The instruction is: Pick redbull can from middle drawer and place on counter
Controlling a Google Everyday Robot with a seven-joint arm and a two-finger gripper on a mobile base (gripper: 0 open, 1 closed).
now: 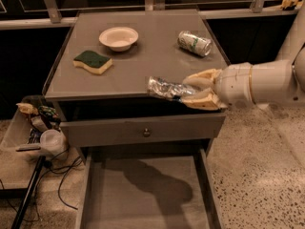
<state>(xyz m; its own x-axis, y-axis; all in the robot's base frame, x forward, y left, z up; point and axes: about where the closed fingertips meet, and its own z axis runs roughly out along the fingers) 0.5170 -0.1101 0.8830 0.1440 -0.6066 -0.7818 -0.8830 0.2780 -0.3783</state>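
The redbull can point(164, 88) is a slim, dented silver can held level at the front edge of the counter point(138, 75). My gripper point(187, 90) comes in from the right and is shut on the can's right end, its cream fingers point(202, 100) above and below it. The middle drawer point(145, 199) stands pulled open below, its flat grey bottom bare and crossed by my arm's shadow.
On the counter lie a green and yellow sponge point(93, 62), a white bowl point(118, 37) and a fatter silver can with green markings point(194, 43). A closed drawer front with a round knob point(146, 132) sits under the counter. A bin with clutter point(35, 128) stands at the left.
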